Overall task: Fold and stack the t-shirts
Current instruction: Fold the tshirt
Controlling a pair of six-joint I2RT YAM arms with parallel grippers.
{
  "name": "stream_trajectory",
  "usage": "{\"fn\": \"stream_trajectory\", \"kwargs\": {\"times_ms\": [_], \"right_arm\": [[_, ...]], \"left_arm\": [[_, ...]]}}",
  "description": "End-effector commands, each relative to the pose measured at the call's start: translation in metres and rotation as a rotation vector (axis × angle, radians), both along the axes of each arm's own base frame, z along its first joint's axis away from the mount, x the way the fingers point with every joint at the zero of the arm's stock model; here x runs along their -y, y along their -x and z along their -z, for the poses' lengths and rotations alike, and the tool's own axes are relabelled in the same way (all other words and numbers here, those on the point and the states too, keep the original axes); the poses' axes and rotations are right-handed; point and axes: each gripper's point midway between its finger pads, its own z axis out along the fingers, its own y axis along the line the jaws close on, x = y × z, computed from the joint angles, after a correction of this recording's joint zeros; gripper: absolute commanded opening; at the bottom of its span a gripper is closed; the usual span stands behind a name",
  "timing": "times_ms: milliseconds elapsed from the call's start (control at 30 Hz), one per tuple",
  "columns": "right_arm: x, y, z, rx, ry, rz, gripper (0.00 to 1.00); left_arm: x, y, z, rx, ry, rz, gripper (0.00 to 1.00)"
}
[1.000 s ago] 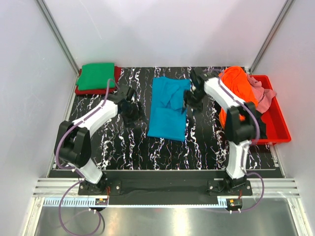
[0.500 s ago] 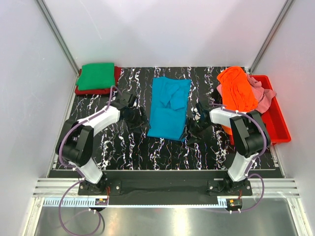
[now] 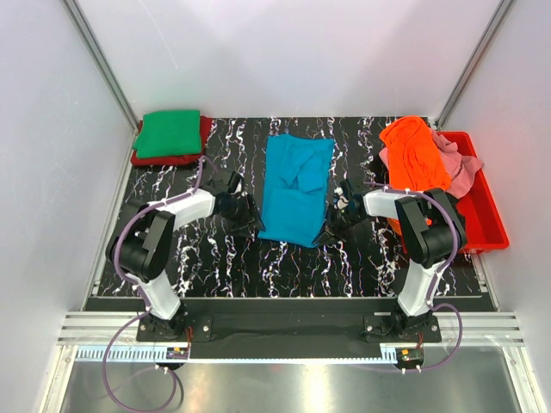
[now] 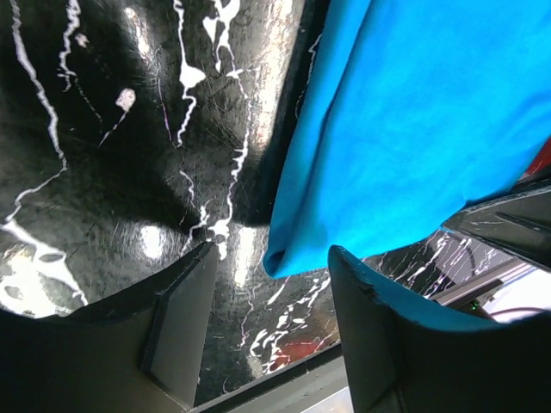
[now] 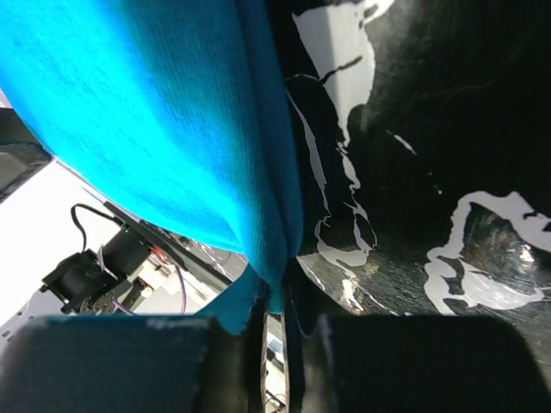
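Observation:
The teal blue t-shirt (image 3: 291, 194) lies flat and partly folded lengthwise in the middle of the black marbled table (image 3: 215, 258). My left gripper (image 3: 251, 217) is down at its near left corner. In the left wrist view it (image 4: 269, 288) is open, with the shirt's corner (image 4: 288, 254) between the fingers and touched by neither. My right gripper (image 3: 331, 225) is at the near right corner. In the right wrist view it (image 5: 280, 314) is shut on the teal hem (image 5: 271, 258). A green t-shirt (image 3: 168, 133) lies folded on a red one (image 3: 146, 157) at the back left.
A red plastic bin (image 3: 482, 215) stands at the right edge, with an orange t-shirt (image 3: 413, 155) and a pink one (image 3: 455, 163) heaped in it and over its rim. Grey walls and metal posts close in the table on three sides.
The right arm swung from the shirt's far right side down to its near right corner and shut on the hem. The left gripper moved in to the near left corner.

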Motion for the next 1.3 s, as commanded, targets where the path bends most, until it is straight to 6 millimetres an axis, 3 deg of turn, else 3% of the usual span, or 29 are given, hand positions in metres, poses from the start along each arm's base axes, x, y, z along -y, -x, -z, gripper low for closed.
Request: {"fn": "stream_trajectory", "kwargs": {"times_ms": [0,300,367,433,533,733,767,867,900,1067,1167,1267], "right_arm": [[0.014,-0.002,0.025,0.020,0.091,0.010,0.09],[0.013,0.002,0.023,0.009,0.080,0.010,0.00],[0.013,0.002,0.022,0.011,0.078,0.008,0.00],[0.013,0.003,0.019,0.009,0.076,0.004,0.00],[0.012,0.003,0.010,0.016,0.069,0.002,0.00],[0.015,0.024,-0.024,-0.008,0.049,-0.006,0.00],[0.019,0.036,-0.026,-0.039,0.058,-0.007,0.00],[0.021,0.057,-0.040,-0.052,0.032,-0.015,0.00],[0.022,0.067,-0.045,-0.081,0.021,-0.013,0.00],[0.028,0.105,-0.079,-0.093,0.025,-0.001,0.00],[0.034,0.106,-0.101,-0.063,0.056,0.041,0.00],[0.037,0.092,-0.121,-0.017,0.098,0.052,0.00]], "left_arm": [[0.009,-0.001,0.002,0.023,0.045,0.029,0.58],[0.015,0.002,0.016,0.010,0.066,0.015,0.50],[0.023,0.001,0.018,0.015,0.092,0.025,0.41],[0.032,0.003,0.019,0.012,0.109,0.041,0.20],[0.038,0.006,0.014,0.013,0.121,0.039,0.00],[0.026,0.031,-0.005,-0.023,0.096,0.010,0.00],[0.025,0.034,-0.017,-0.002,0.109,0.010,0.00],[0.021,0.056,-0.026,-0.031,0.105,0.015,0.00],[0.023,0.062,-0.039,-0.011,0.120,0.021,0.00],[0.012,0.101,-0.072,-0.044,0.133,0.019,0.00],[0.004,0.109,-0.097,-0.016,0.148,-0.013,0.00],[0.002,0.106,-0.117,0.008,0.146,-0.030,0.00]]}}
